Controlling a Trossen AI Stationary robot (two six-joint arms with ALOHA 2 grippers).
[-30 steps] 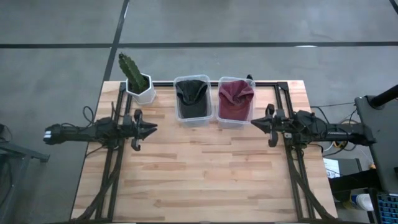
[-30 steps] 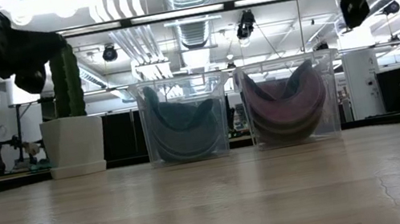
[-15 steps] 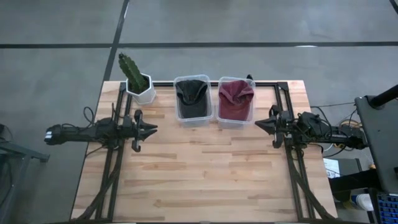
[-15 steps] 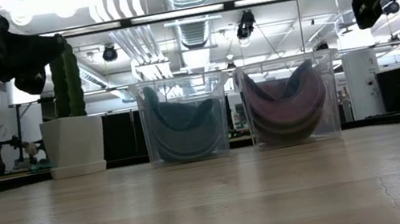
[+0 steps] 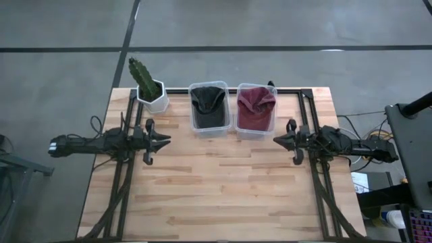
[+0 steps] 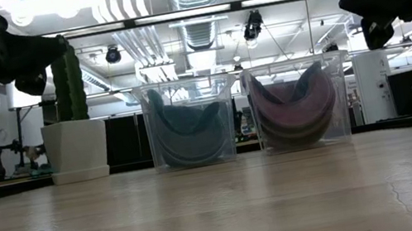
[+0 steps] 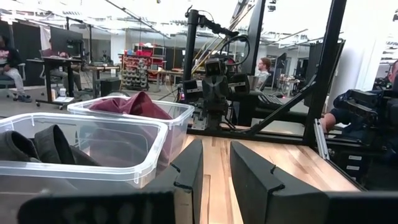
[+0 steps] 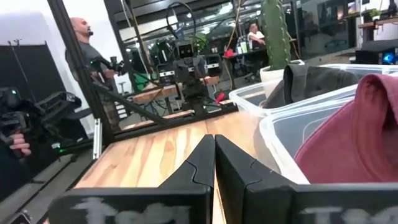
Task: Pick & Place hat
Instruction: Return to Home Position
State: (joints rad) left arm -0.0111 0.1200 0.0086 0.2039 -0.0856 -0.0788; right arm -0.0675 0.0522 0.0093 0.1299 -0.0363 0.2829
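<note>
Two clear plastic bins stand side by side at the table's far edge. One bin (image 5: 192, 111) holds a dark grey hat (image 5: 208, 104) (image 6: 184, 132). The other bin (image 5: 237, 116) holds a maroon hat (image 5: 255, 104) (image 6: 294, 113). Each hat lies crumpled inside its bin. My left gripper (image 5: 165, 140) (image 7: 216, 180) hovers above the table left of the bins, pointing right, open with a narrow gap. My right gripper (image 5: 275, 140) (image 8: 214, 158) hovers right of the bins, pointing left, shut and empty. In the wrist views the maroon hat (image 8: 354, 137) and the dark hat (image 7: 37, 143) show beside the fingers.
A cactus in a white pot (image 5: 150, 94) (image 6: 77, 145) stands at the far left corner, beside the dark hat's bin. Black frame rails (image 5: 314, 182) run along both sides of the table. Bare wood (image 5: 216, 182) lies between the arms and toward the near edge. People show in the room beyond.
My right gripper has drawn back a little toward the table's right edge and has then sunk slightly, staying shut. The hats and bins have kept still.
</note>
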